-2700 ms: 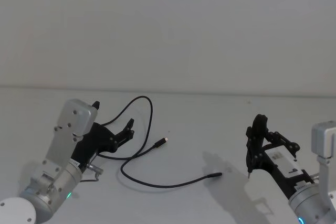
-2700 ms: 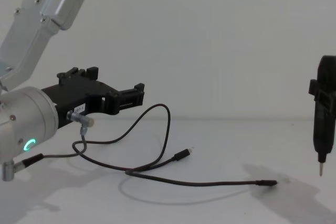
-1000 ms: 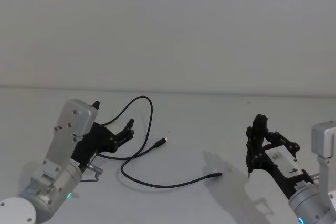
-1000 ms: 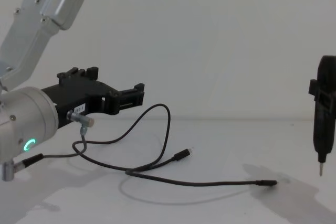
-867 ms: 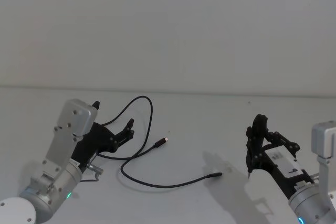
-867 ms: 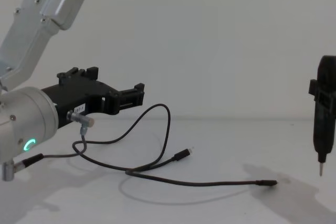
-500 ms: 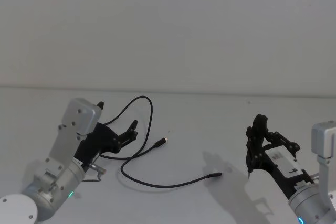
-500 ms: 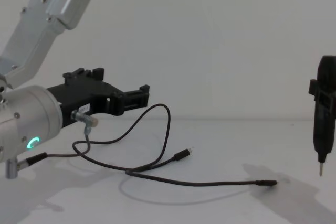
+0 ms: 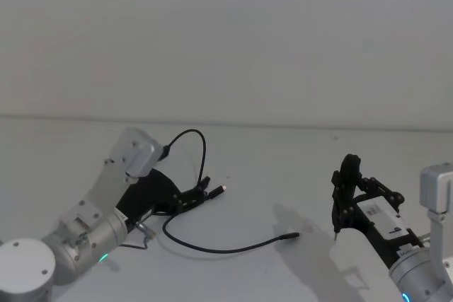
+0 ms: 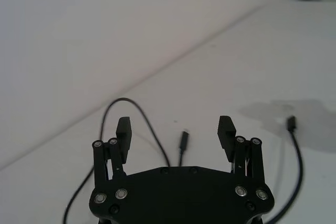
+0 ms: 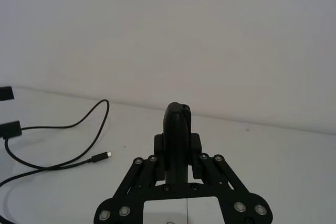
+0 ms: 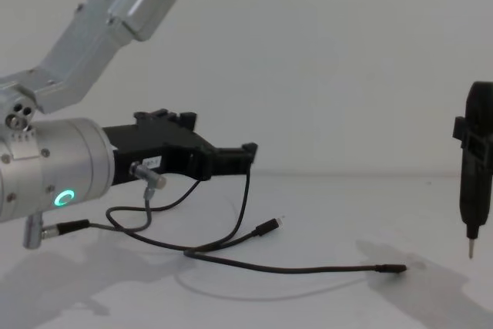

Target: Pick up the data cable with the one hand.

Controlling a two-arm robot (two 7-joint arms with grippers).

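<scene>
The data cable (image 9: 190, 242) lies on the white table as a thin black cord, looping back and splitting into two ends. One short plug (image 9: 215, 191) lies mid-table and a longer end (image 9: 289, 234) points right. My left gripper (image 9: 204, 191) hovers open just left of the short plug, above the cord. In the left wrist view the plug (image 10: 183, 140) shows between the spread fingers (image 10: 124, 129) of the left gripper (image 10: 175, 129). The chest view has the left gripper (image 12: 246, 150) above the cable (image 12: 254, 265). My right gripper (image 9: 335, 232) stands shut around a black tool at the right, apart from the cable.
A grey wire with a silver plug (image 12: 147, 176) hangs from my left arm's wrist, near the cord. The table's back edge meets a plain wall (image 9: 226, 47). Bare table (image 9: 283, 167) lies between the cable and the right arm.
My left gripper has moved down and to the right, over the cable toward its short plug, still open. The cable and the right arm have not moved.
</scene>
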